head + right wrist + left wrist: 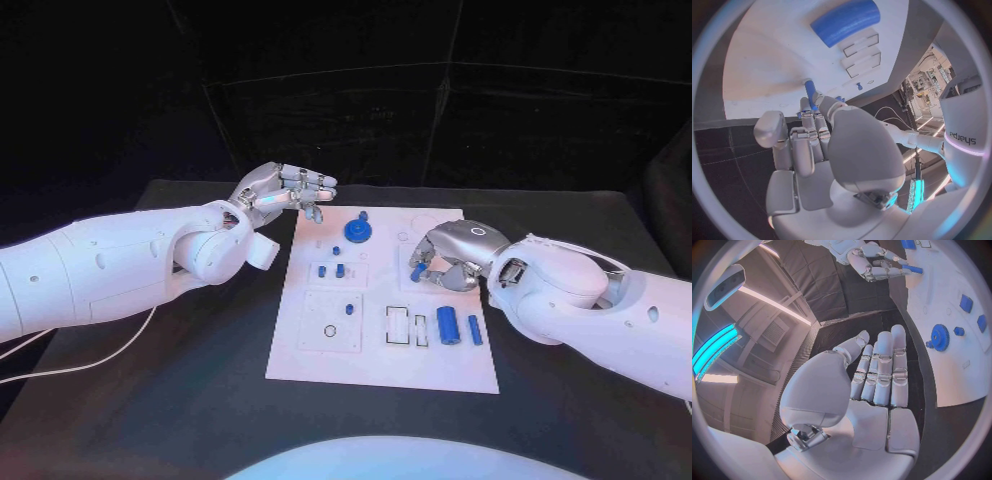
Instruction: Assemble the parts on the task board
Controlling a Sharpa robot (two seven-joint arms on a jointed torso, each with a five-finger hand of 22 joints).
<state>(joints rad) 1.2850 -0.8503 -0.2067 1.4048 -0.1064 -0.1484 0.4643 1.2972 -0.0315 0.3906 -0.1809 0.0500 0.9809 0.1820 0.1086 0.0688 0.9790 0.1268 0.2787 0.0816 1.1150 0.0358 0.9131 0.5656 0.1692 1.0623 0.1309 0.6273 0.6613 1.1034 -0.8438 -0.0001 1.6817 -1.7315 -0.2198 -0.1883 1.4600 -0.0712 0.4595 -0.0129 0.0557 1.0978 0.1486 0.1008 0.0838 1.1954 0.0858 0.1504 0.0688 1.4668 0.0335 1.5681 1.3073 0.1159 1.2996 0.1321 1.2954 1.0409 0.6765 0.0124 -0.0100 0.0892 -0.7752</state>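
Note:
The white task board (378, 345) lies in the middle of the black table. My right hand (450, 255) hovers over the board's right half and pinches a slim blue peg (418, 270), whose tip points down at the board; the peg (810, 92) sticks out past the fingertips in the right wrist view. My left hand (281, 190) hangs off the board's far left corner with straight fingers (882, 367) and holds nothing. A blue gear (359, 232) sits near the board's far edge, also the gear (940, 337) in the left wrist view.
Small blue pieces (330, 270) stand left of centre on the board. A thick blue cylinder (449, 325) and a thin blue bar (475, 329) lie near the right edge, beside rectangular slots (398, 325). A white cable (87, 365) trails over the table's left side.

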